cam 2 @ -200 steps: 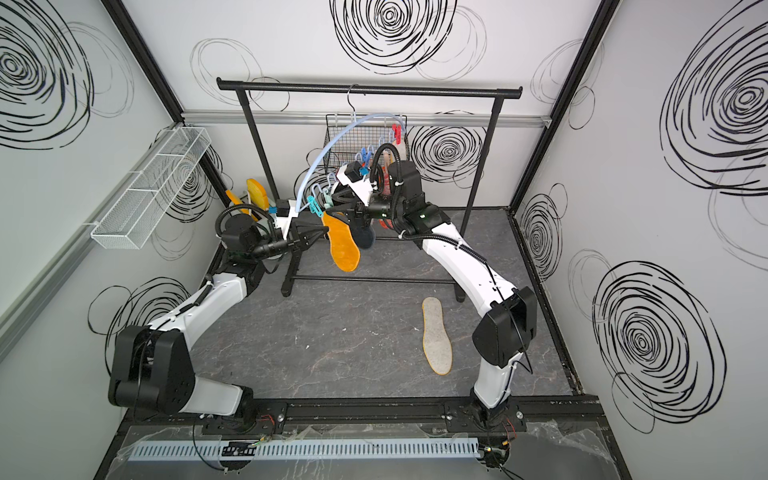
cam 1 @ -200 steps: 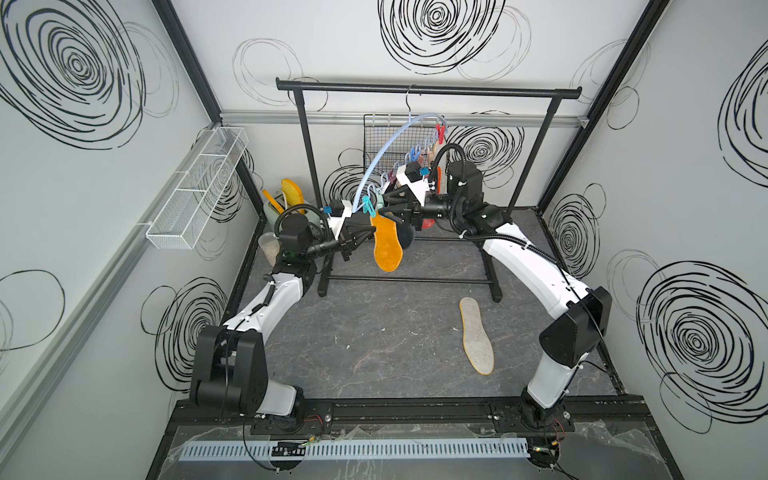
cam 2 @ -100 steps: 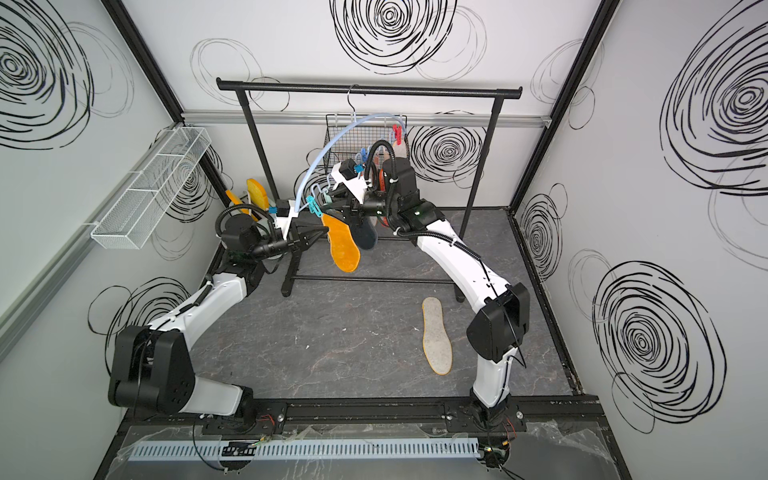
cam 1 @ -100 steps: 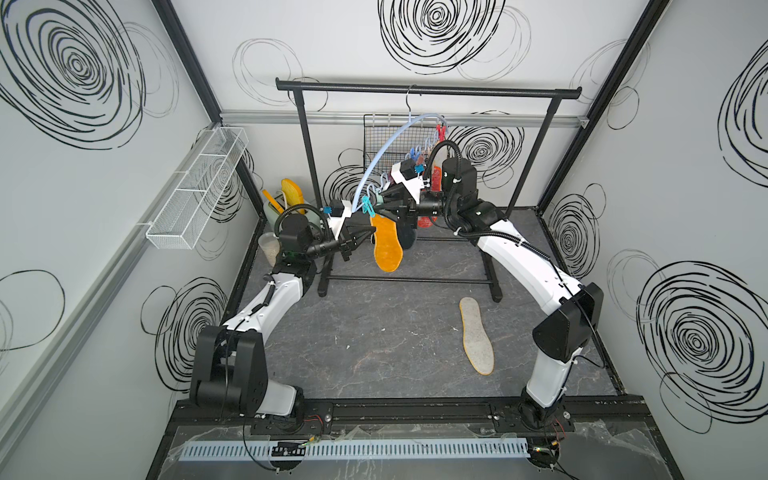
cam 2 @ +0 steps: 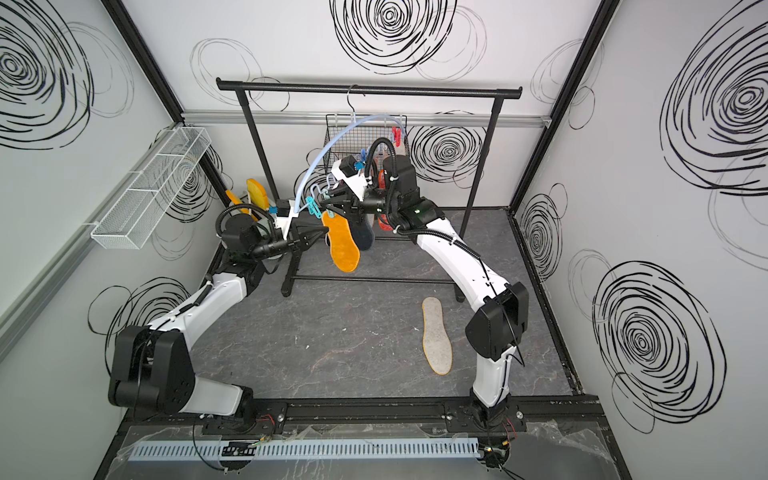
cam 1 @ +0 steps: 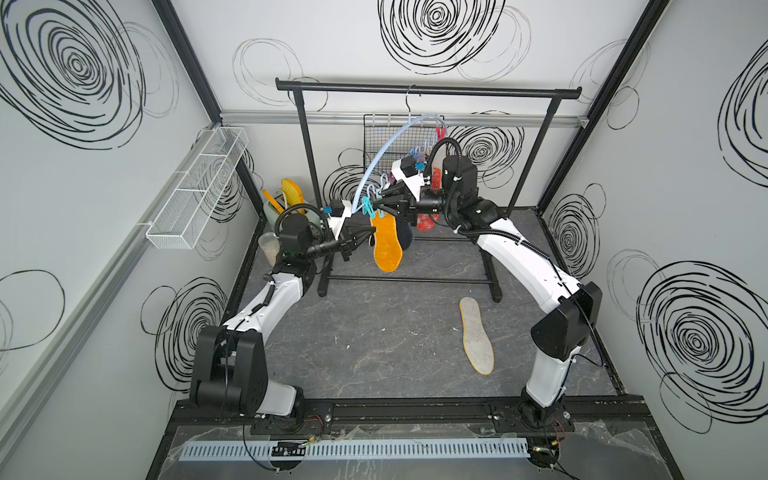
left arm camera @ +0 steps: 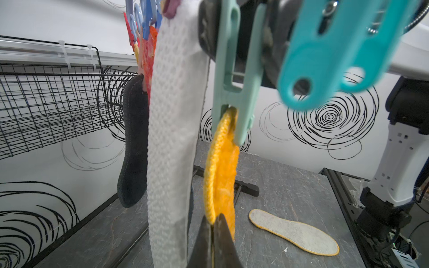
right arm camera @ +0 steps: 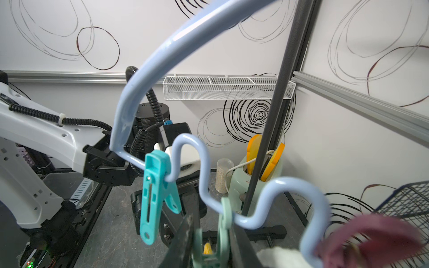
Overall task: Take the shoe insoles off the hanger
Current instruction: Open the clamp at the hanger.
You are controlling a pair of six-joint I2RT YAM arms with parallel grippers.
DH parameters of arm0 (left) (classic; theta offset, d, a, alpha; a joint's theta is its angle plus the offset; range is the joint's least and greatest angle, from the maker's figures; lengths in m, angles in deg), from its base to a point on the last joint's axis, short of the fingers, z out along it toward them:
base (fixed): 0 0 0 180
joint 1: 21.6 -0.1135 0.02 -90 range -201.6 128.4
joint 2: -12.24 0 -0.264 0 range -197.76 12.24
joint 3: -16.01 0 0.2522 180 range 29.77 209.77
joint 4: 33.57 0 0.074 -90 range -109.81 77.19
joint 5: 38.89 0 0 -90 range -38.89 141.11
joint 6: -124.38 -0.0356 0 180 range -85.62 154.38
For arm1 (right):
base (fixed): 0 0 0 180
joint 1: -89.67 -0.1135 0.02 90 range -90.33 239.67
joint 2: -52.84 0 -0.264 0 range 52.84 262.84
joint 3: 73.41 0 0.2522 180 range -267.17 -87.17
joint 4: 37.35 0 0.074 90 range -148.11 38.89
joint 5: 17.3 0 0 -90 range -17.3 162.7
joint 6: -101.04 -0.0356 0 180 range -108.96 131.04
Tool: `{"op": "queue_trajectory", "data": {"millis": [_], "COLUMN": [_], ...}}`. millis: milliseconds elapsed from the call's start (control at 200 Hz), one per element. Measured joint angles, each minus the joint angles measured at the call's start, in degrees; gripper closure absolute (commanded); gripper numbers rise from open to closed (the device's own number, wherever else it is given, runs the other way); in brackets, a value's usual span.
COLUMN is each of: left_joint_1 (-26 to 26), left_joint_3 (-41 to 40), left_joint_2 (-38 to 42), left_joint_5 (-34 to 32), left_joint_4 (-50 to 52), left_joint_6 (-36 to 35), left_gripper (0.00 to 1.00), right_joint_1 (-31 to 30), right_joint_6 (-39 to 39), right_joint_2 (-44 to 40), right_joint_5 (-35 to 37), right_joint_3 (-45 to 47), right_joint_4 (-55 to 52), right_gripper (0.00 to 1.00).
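The pale blue hanger (cam 1: 386, 143) (right arm camera: 162, 53) hangs tilted from the black rack. A fuzzy orange insole (cam 1: 386, 245) (left arm camera: 222, 171) hangs from a mint-green peg (left arm camera: 234, 76) (right arm camera: 224, 215). My left gripper (cam 1: 366, 237) (left arm camera: 214, 220) is shut on the orange insole's side edge. My right gripper (cam 1: 376, 203) (right arm camera: 211, 222) is shut on the mint-green peg, a finger pressing each handle. Beside the orange one hang a white-backed insole (left arm camera: 171, 139), a black insole (left arm camera: 134, 143) and a red-mottled insole (cam 1: 426, 216). A grey, yellow-edged insole (cam 1: 477, 336) (cam 2: 437, 334) lies on the floor.
The black garment rack (cam 1: 415, 88) spans the back, with a black mesh basket (left arm camera: 46, 92) behind the hanger. A teal peg (right arm camera: 153, 192) hangs empty next to the mint one. A white wire shelf (cam 1: 195, 195) is on the left wall, with a toaster (right arm camera: 255, 176) and jar (cam 1: 268, 249) below.
The right gripper has closed from partly open onto the mint-green peg and shifted slightly up and left. The left arm and the orange insole have stayed put.
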Motion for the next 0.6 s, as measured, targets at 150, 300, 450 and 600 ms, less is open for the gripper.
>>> {"op": "queue_trajectory", "data": {"millis": [150,300,450,600], "left_joint_1": [0.7,3.48,7.54,7.17], "left_joint_3": [-0.28,-3.91,-10.78,-16.83], "left_joint_2": [0.66,3.37,7.67,12.46], "left_joint_5": [-3.02,-8.28,-16.15,-22.36], "left_joint_4": [2.71,3.08,4.11,6.08], "left_joint_6": [1.16,5.03,8.66,13.33], "left_gripper": [1.0,1.0,1.0,1.0], "right_joint_1": [0.09,0.2,0.2,0.2], "right_joint_6": [0.02,-0.07,0.02,-0.85], "right_joint_2": [0.04,0.22,0.46,0.46], "right_joint_5": [0.13,0.31,0.61,1.2], "right_joint_3": [0.0,0.0,0.04,1.03], "right_joint_4": [0.0,-0.02,0.02,0.74], "right_gripper": [0.8,0.62,0.42,0.35]}}
